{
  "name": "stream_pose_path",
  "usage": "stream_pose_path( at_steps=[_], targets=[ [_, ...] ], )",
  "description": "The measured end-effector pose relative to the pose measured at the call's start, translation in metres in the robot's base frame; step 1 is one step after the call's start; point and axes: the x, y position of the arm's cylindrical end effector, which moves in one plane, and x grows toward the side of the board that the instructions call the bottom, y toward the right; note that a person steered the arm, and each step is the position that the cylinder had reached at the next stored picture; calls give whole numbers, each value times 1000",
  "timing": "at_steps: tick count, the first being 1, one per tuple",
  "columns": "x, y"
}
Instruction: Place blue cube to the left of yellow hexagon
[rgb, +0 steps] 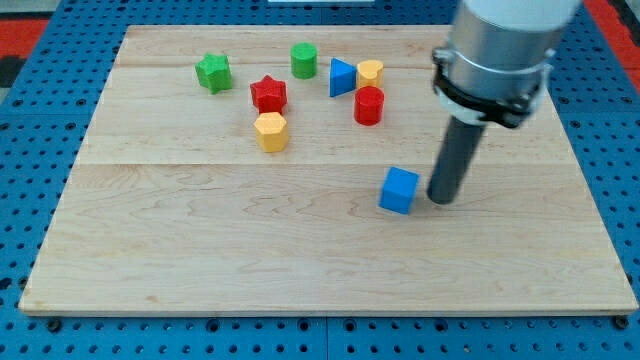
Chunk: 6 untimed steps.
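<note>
The blue cube (399, 190) lies on the wooden board (200, 250), right of centre. The yellow hexagon (271, 131) sits up and to the view's left of it, well apart. My tip (441, 199) rests on the board just to the right of the blue cube, close to its right face with a thin gap showing.
A red star (268, 94) sits just above the yellow hexagon. A green star (213, 72) and a green cylinder (304, 60) lie near the top. A blue triangle (341, 77), a yellow heart (370, 72) and a red cylinder (369, 105) cluster at top centre.
</note>
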Motion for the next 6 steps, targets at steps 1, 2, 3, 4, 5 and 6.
stream_pose_path(
  at_steps=[1,2,3,4,5,6],
  targets=[
    [8,-70],
    [-13,-139],
    [-55,-205],
    [-55,-221],
    [-57,-235],
    [-73,-235]
  ],
)
